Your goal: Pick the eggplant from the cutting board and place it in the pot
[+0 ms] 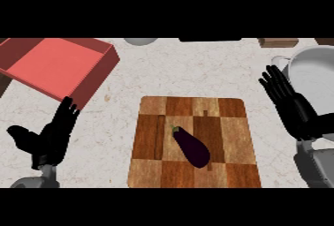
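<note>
A dark purple eggplant [191, 148] lies slanted on the checkered wooden cutting board [228, 172], stem toward the upper left. The grey pot [318, 73] stands at the right edge, only partly in view. My right hand [292, 103] is open with fingers straight, raised to the right of the board and overlapping the pot's left side. It is apart from the eggplant. My left hand [52, 134] is open too, fingers up, resting left of the board.
A red open box [62, 66] sits at the upper left. A white round object [140, 41] and a dark item [210, 39] show at the counter's far edge, and a brown block [278, 42] at the upper right.
</note>
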Tool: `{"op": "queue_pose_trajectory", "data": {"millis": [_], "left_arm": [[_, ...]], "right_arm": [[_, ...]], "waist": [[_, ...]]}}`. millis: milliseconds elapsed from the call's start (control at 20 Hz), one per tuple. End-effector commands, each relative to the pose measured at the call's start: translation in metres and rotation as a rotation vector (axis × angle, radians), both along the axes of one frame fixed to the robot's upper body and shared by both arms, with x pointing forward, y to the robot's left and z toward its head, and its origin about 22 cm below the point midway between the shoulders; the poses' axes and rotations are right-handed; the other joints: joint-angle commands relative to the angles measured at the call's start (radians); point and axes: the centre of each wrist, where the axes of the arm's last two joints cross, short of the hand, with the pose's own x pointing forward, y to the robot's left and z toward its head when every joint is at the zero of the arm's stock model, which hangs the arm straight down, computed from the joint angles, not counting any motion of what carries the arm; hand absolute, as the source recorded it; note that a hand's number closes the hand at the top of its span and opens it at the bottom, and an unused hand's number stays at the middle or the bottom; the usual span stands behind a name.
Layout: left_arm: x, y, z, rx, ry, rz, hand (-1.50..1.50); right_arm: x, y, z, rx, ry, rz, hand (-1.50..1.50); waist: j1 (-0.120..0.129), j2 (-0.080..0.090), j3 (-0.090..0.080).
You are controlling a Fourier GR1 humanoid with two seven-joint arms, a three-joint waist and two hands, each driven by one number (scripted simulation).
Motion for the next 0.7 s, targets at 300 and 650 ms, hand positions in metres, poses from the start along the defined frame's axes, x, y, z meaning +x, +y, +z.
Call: {"op": "queue_pose_trajectory", "data": {"millis": [300,650], "left_arm": [[0.016,-0.023,0.029,0.096,-0.231,-0.051,0.0],[0.0,-0.062,0.025,0.111,-0.296,-0.073,0.0]], "right_arm": [[0.019,-0.026,0.143,-0.545,-0.639,0.108,1.5],[-0.035,0.048,0.058,-0.209,-0.821,0.176,-1.5]], "waist": [[-0.043,-0.009,-0.043],[-0.012,0.012,-0.03]]}}
